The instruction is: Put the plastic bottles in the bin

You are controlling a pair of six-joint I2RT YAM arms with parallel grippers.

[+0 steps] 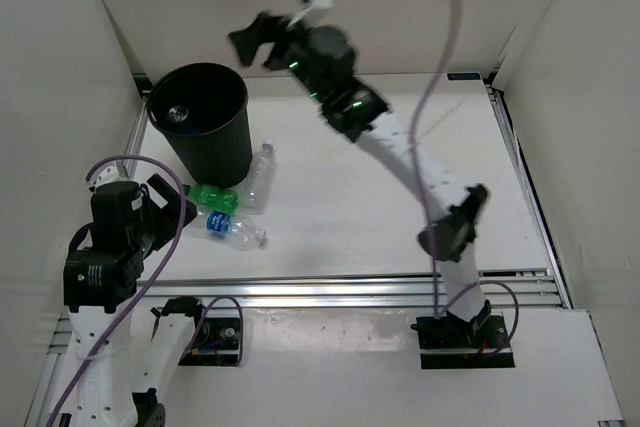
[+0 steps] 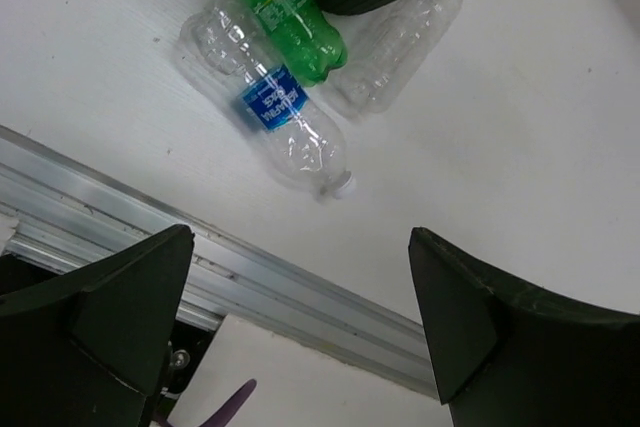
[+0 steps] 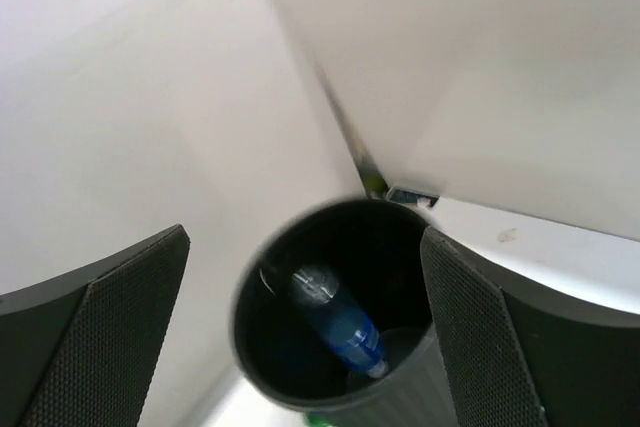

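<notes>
The black bin (image 1: 216, 152) stands at the back left with one clear blue-labelled bottle (image 1: 178, 114) inside; the right wrist view shows that bottle (image 3: 338, 325) lying in the bin (image 3: 396, 247). At the bin's foot lie a green bottle (image 1: 212, 196), a clear blue-labelled bottle (image 1: 233, 230) and another clear bottle (image 1: 260, 175). My right gripper (image 1: 258, 40) hangs open and empty above and right of the bin's mouth. My left gripper (image 1: 172, 203) is open and empty, just left of the lying bottles. The left wrist view shows the green bottle (image 2: 285, 9), the labelled one (image 2: 272, 107) and the clear one (image 2: 395, 42).
An aluminium rail (image 1: 350, 290) runs across the table's near edge; it also shows in the left wrist view (image 2: 250, 272). White walls enclose the table on the left, back and right. A purple cable (image 1: 440, 67) loops above the right arm.
</notes>
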